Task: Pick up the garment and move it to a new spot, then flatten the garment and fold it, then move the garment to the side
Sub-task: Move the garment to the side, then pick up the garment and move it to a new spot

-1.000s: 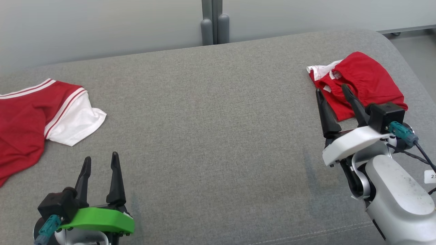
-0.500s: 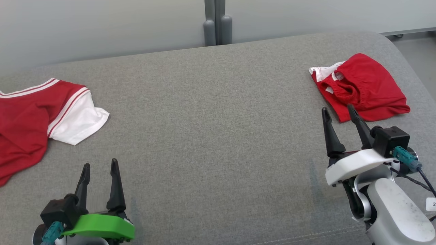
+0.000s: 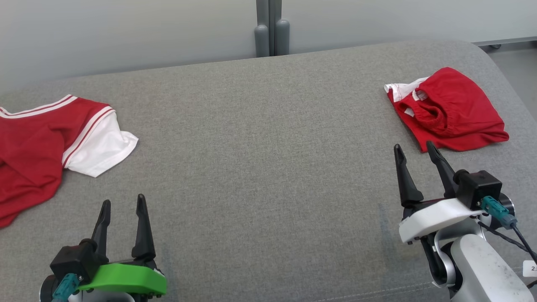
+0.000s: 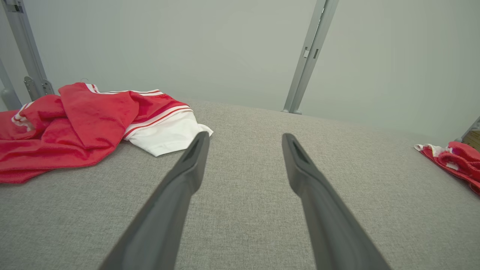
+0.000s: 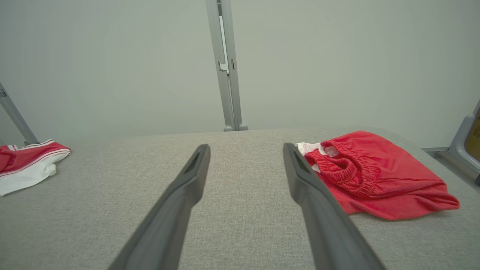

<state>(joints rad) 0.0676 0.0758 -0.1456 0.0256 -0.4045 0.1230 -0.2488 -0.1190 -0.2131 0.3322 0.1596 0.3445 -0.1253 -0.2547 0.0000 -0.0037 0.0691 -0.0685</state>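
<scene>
two open claws, a garment off each one

my left claw [image 3: 123, 199] and my right claw [image 3: 413, 145] both hang low over a grey fabric surface [image 3: 260, 147], fingers spread wide, nothing held in either.

ahead of my left claw and off to its left lies a red and white shirt [image 3: 37, 142], crumpled and not yet flattened. its white sleeve [image 3: 100, 149] is the part nearest that claw and reaches toward the gap in front of it. the red body bunches further left and runs out past the edge of the head view, so i cannot tell its full length or how its long axis lies.

just ahead of my right claw, slightly to its right, sit red shorts [image 3: 451, 113] in a compact bundle, waistband toward the claw, close to the fingertips but not touching them.

i judge the shorts already set aside and the shirt the next garment to lift. my left claw is much the nearer to it; my right is well apart from it, across the surface.
</scene>
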